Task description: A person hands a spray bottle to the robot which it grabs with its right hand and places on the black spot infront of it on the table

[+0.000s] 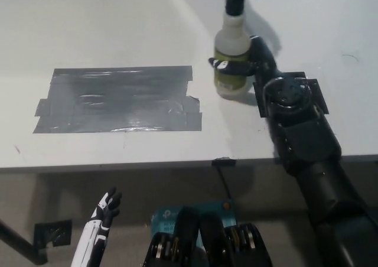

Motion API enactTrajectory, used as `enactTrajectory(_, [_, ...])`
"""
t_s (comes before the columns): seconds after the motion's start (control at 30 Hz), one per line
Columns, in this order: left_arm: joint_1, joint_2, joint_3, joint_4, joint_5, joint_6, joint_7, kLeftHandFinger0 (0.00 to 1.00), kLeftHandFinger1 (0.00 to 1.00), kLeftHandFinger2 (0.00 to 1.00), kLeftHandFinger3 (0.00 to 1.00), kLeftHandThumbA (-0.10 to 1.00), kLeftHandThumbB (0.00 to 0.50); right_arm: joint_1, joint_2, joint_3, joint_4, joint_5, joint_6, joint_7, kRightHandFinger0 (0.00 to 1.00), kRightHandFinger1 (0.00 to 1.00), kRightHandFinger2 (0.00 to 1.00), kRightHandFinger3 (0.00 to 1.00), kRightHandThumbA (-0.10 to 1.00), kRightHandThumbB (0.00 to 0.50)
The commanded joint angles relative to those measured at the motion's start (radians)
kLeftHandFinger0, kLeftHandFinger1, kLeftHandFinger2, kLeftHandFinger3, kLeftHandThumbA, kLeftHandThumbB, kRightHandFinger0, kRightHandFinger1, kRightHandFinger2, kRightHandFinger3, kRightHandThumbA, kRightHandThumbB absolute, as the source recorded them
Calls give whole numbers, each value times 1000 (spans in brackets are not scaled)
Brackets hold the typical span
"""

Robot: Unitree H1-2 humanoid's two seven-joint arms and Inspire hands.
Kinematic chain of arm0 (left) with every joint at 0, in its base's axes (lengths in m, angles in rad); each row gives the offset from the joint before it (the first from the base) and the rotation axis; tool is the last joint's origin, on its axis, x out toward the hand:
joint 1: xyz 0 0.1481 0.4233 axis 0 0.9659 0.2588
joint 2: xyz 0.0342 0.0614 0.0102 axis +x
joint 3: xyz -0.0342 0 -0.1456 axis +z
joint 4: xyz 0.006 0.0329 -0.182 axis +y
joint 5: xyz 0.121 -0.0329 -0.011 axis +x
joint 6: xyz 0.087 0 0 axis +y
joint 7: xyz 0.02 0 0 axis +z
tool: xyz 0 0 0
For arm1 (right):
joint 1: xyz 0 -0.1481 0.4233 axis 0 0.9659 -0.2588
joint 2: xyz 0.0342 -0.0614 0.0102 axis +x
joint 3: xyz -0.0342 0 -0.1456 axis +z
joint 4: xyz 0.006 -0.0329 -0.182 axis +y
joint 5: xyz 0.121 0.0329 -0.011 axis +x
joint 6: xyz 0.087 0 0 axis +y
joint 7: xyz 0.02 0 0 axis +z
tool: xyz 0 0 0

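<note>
- My black right robot hand [251, 57] is wrapped around the translucent plastic spray bottle with a yellow-green label and a black nozzle [232, 54], gripping its body so it stays upright.
- The bottle hangs over the white worktop [118, 19], just left of the black square that is its target, not above it.
- My white left robot hand [103, 211] rests below the worktop edge, fingers apart and empty, out of the way.
</note>
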Motion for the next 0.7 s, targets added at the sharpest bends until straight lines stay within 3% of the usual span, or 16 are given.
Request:
enactTrajectory(0.0, [7,8,4,-45,-10,3,-7,1000,1000,1000,1000,1000,20,-50,-39,-24,-143,-55,-72,-106,0,160,352,161,546,383])
enactTrajectory(0.07, [9,9,3,-39,-6,-7,-5,1000,1000,1000,1000,1000,4,-26,-54,-47,-198,-42,-91,-107,0,144,345,222,516,338])
enactTrajectory(0.13, [10,8,4,-35,-4,-9,-2,1000,1000,1000,1000,1000,5,-1,-83,-71,-238,-33,-108,-104,0,111,308,87,535,383])
enactTrajectory(0.2, [11,6,5,-35,-5,-8,0,1000,1000,1000,1000,1000,1,9,-98,-71,-232,-41,-141,-100,0,107,306,2,544,378])
enactTrajectory(0.33, [12,9,6,-32,-2,-15,0,1000,1000,1000,1000,1000,0,20,-124,-72,-188,-49,-180,-112,0,79,281,0,572,399])
enactTrajectory(0.4, [15,10,7,-33,-8,-16,-2,1000,1000,1000,1000,1000,0,34,-131,-70,-192,-55,-150,-118,0,87,297,69,570,391])
enactTrajectory(0.53, [13,11,9,-33,-9,-18,-2,1000,1000,1000,1000,1000,0,42,-129,-76,-169,-46,-156,-129,0,113,292,4,505,376])
enactTrajectory(0.63, [14,9,10,-37,-8,-8,0,1000,1000,1000,1000,1000,3,57,-122,-92,-157,-10,-171,-107,0,128,291,0,495,415])
enactTrajectory(0.67, [11,8,11,-41,-11,-7,0,1000,1000,1000,1000,1000,3,58,-120,-92,-151,-7,-178,-105,0,79,244,0,500,421])
